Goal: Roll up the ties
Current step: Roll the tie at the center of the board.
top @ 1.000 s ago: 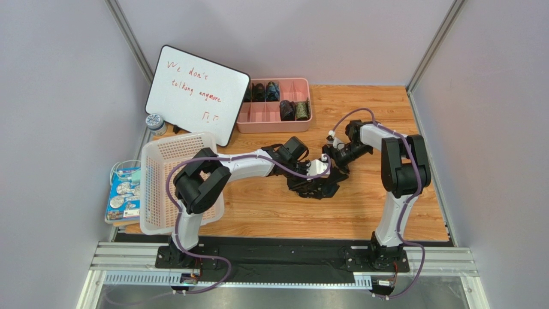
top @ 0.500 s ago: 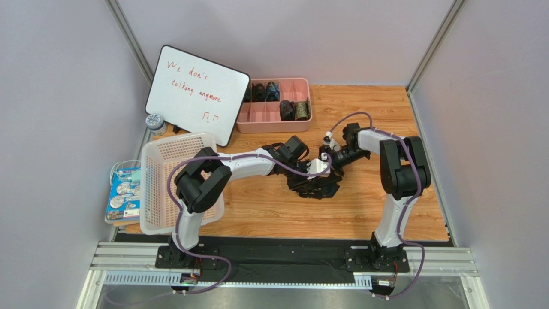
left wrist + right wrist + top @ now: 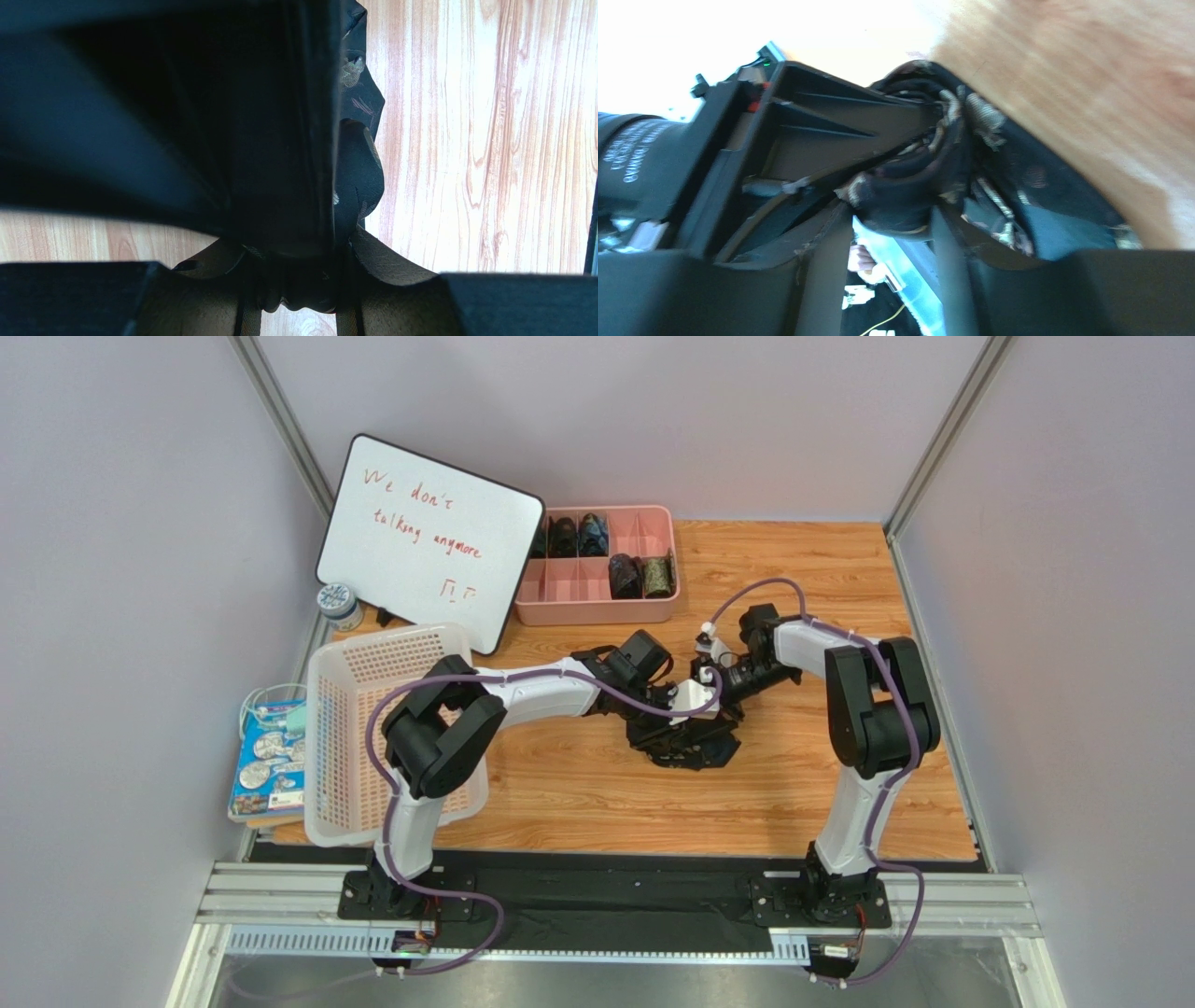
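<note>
Necktie (image 3: pixel 358 175), dark with a pale pattern, lies bunched on the middle of the worktop (image 3: pixel 589 798). The left gripper (image 3: pixel 295 280) is clamped on its fabric. The right gripper (image 3: pixel 889 231) straddles a fold, and I cannot tell whether it grips. Behind them, rolled ties (image 3: pixel 641 576) sit in a pink tray (image 3: pixel 596 618).

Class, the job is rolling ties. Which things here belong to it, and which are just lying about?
Belong to the job:
- bunched tie
- rolled ties
- pink tray holding them

Lying about:
- whiteboard
- white basket
- small round tin
- blue packet
</note>
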